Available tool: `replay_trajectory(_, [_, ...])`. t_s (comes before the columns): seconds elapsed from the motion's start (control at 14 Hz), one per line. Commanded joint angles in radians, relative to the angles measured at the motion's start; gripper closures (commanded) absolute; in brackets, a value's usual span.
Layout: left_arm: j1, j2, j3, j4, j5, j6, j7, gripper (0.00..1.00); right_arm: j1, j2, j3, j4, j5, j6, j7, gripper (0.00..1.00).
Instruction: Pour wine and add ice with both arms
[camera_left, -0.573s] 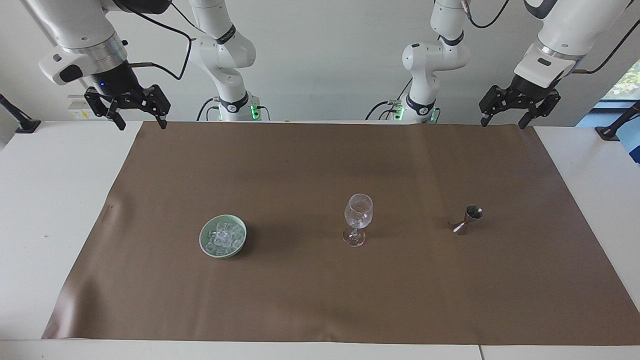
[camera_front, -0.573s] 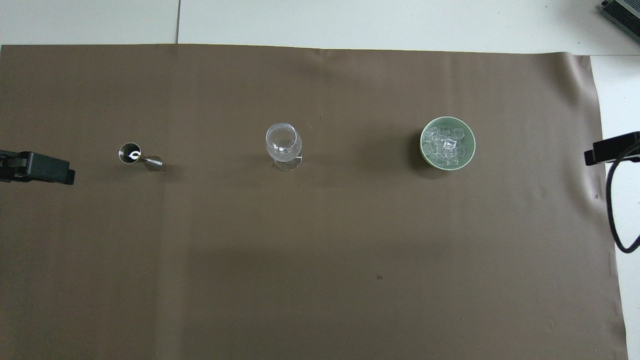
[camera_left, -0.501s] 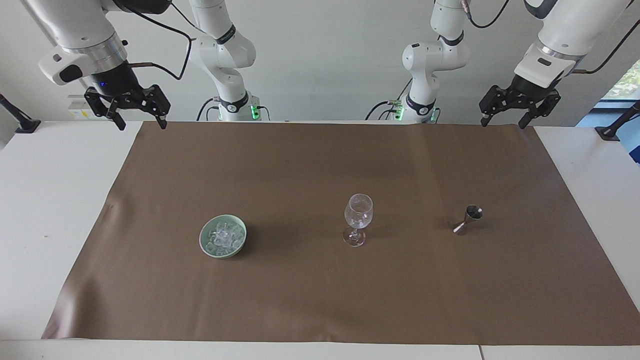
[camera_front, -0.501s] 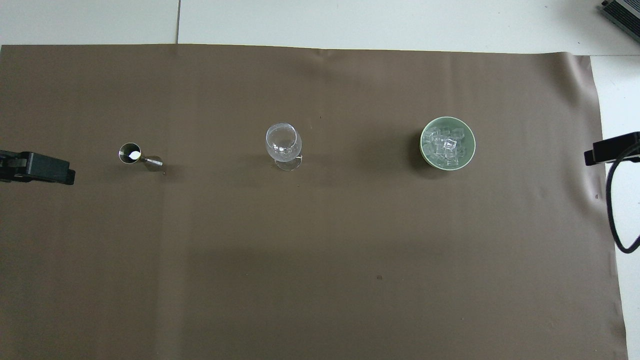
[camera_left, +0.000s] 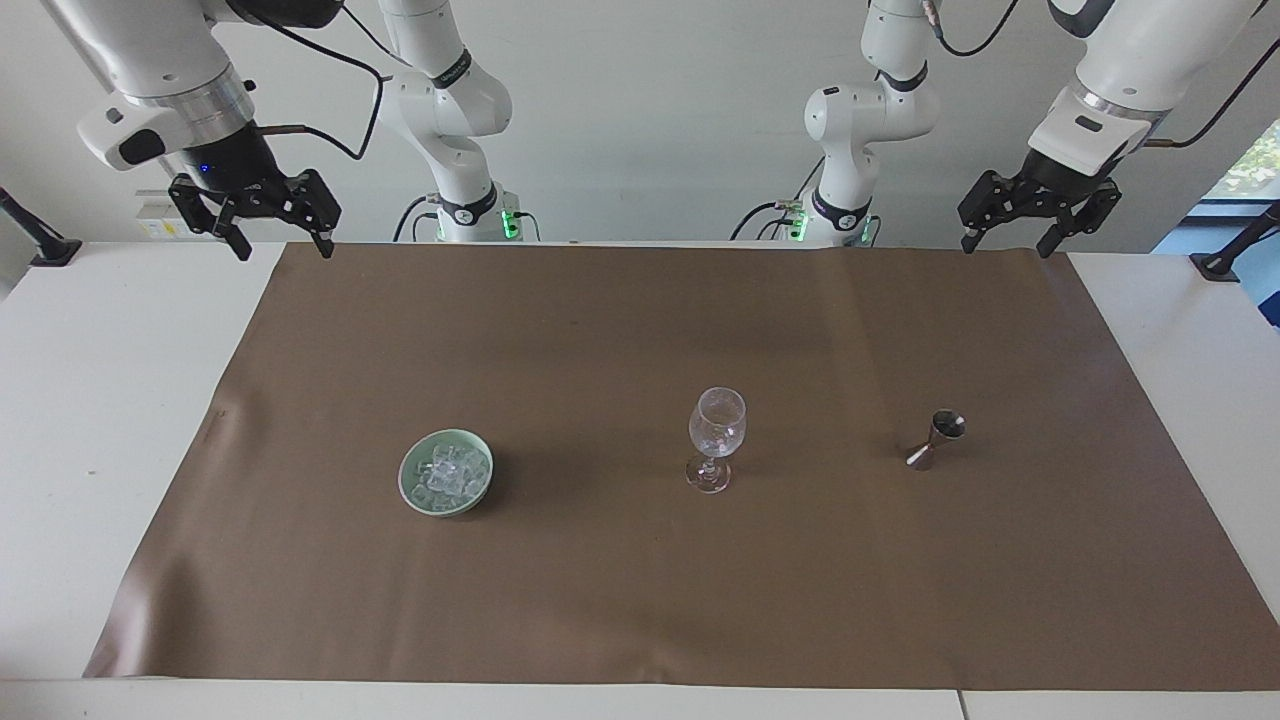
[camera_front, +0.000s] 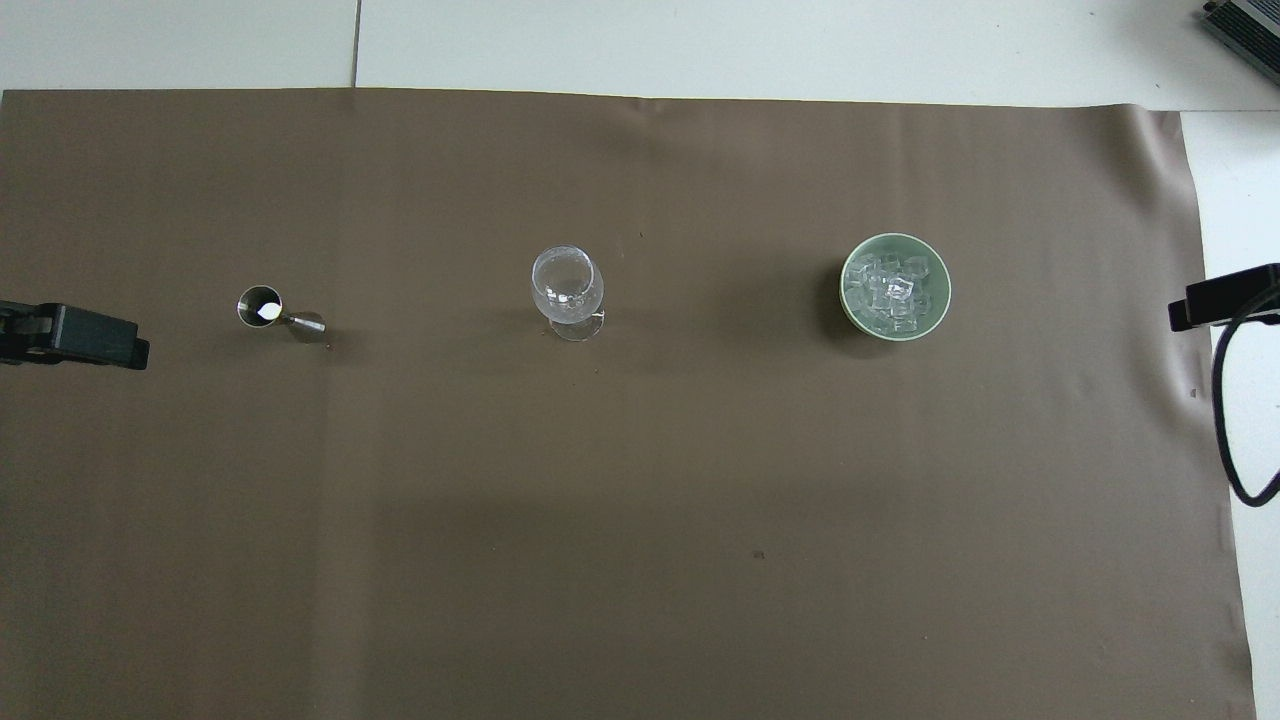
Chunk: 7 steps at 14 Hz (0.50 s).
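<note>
Now my left gripper (camera_left: 1003, 240) and right gripper (camera_left: 281, 243) hang with fingers spread high over the mat's (camera_left: 640, 600) two ends — well apart from everything. The jigger (camera_left: 936, 439), glass (camera_left: 716, 437) and bowl (camera_left: 480, 492) of ice (camera_left: 446, 472) stand in a row mid-mat — bare mat all around.

Wine glass (camera_left: 716, 438) upright near middle of brown mat (camera_left: 640, 600), on white bench (camera_left: 90, 400). Steel jigger (camera_left: 936, 439) upright, well apart from glass toward left arm's end. Pale green bowl (camera_left: 446, 472) well apart from glass toward right arm's end, slightly farther from robots; heap of ice (camera_left: 447, 470) in it. Left pincer (camera_left: 1004, 243) up over mat's end, fingers spread, empty. Right pincer (camera_left: 283, 246) up over mat's other end, fingers spread, empty.
</note>
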Motion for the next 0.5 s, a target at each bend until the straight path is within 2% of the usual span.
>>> replay_trajectory(0.0, [0.004, -0.017, 0.006, -0.006, -0.017, -0.019, -0.008, 0.0, 0.003, -0.017, -0.004, -0.021, 0.012, 0.004, 0.005, 0.0])
replay_trajectory(0.43, [0.03, -0.024, 0.009, -0.022, -0.025, -0.012, -0.008, 0.0, 0.003, -0.017, -0.004, -0.021, 0.012, 0.004, 0.005, 0.0])
